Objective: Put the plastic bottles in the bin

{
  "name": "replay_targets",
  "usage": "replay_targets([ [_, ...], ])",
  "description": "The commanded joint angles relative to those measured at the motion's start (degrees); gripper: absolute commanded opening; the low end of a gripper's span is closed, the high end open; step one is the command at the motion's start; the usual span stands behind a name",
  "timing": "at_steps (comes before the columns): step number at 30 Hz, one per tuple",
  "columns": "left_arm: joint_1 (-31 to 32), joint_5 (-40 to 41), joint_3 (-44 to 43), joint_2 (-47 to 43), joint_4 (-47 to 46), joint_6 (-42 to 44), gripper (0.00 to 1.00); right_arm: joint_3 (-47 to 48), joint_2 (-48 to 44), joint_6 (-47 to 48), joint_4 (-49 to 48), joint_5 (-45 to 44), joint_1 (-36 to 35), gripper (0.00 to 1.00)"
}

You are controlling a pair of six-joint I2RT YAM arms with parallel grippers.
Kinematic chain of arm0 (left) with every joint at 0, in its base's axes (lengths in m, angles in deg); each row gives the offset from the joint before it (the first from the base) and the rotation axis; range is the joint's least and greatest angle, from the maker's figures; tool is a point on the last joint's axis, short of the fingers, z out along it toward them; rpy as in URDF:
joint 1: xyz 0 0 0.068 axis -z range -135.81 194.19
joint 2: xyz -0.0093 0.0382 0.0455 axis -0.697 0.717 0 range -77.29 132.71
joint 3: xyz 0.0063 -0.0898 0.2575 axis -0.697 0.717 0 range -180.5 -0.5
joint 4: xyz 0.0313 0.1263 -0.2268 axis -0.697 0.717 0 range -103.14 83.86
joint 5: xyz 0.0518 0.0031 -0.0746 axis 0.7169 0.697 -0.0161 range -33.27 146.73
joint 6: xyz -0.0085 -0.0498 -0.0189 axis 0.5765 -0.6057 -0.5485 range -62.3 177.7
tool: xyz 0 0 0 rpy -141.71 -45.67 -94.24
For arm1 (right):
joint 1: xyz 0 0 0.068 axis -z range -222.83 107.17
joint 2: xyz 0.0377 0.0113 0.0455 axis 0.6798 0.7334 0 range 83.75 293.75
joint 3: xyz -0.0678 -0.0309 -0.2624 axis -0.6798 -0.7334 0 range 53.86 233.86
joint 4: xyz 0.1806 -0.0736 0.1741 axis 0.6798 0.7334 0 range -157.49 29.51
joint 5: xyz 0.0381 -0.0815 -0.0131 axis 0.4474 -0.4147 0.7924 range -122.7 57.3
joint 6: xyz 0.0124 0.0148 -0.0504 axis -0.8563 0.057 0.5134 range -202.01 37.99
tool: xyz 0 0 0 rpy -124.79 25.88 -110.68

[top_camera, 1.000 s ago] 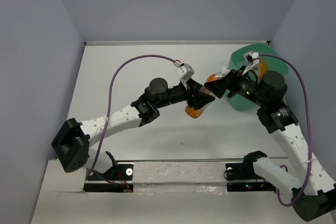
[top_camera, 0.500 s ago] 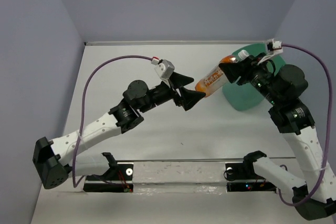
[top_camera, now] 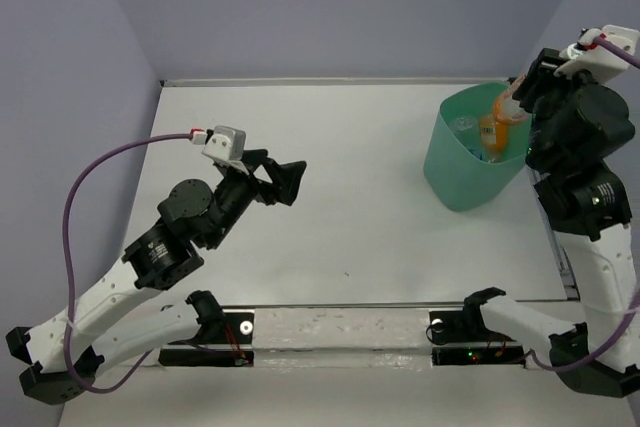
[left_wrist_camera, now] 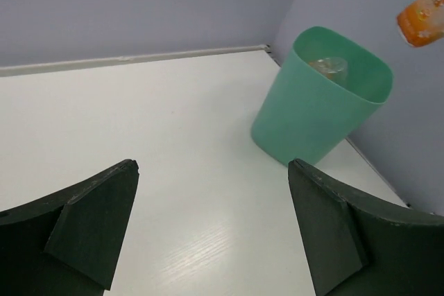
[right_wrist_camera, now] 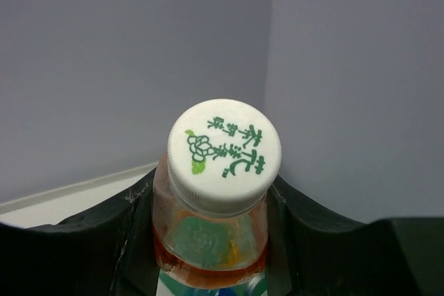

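Observation:
An orange-tinted plastic bottle [top_camera: 495, 125] with a white cap [right_wrist_camera: 224, 145] hangs tilted over the mint-green bin [top_camera: 455, 175]. My right gripper [top_camera: 517, 99] is shut on the bottle's neck, and its fingers [right_wrist_camera: 128, 230] press both sides just below the cap. The left wrist view shows the bottle's base [left_wrist_camera: 422, 20] above the bin [left_wrist_camera: 305, 123]. Other bottles lie inside the bin: a clear one [top_camera: 462, 125] [left_wrist_camera: 329, 67] and an orange one. My left gripper [top_camera: 282, 181] [left_wrist_camera: 214, 171] is open and empty over the left half of the table.
The bin stands in the far right corner, close to the back and right walls. Purple cables loop off both wrists [top_camera: 110, 162]. A metal rail [top_camera: 340, 327] runs along the near edge between the arm bases.
The left gripper let go of the orange bottle and drew back to the left. The right gripper closed on it, carried it right and held it tilted over the bin.

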Motion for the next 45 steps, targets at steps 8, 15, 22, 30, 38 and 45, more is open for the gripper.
replay_targets([
  [8, 0.23, 8.02, 7.31, -6.45, 1.86, 4.2, 0.99, -4.24, 11.51, 6.41, 1.87, -2.92, 10.09, 0.22],
  [15, 0.06, 7.66, 8.1, -6.71, 2.47, 4.64, 0.99, -8.2, 19.25, 3.17, 0.46, 2.18, 12.38, 0.27],
  [22, -0.21, 8.28, 8.54, -7.24, 2.03, 4.82, 0.99, -9.7, 20.22, 0.7, 1.33, 4.3, 12.38, 0.83],
  [30, -1.0, 9.69, 8.81, -7.06, 1.86, 4.55, 0.99, -4.43, 14.52, -3.87, 8.28, 6.93, 12.38, 1.0],
  [38, -2.14, 10.04, 9.16, -7.15, 1.24, 4.55, 0.99, -0.29, 6.95, -9.84, 13.29, 18.44, 12.38, 1.0],
  [45, -3.64, 8.46, 9.33, -8.29, 0.19, 4.02, 0.99, -9.14, -6.48, -17.22, 5.24, 50.45, 12.38, 0.0],
])
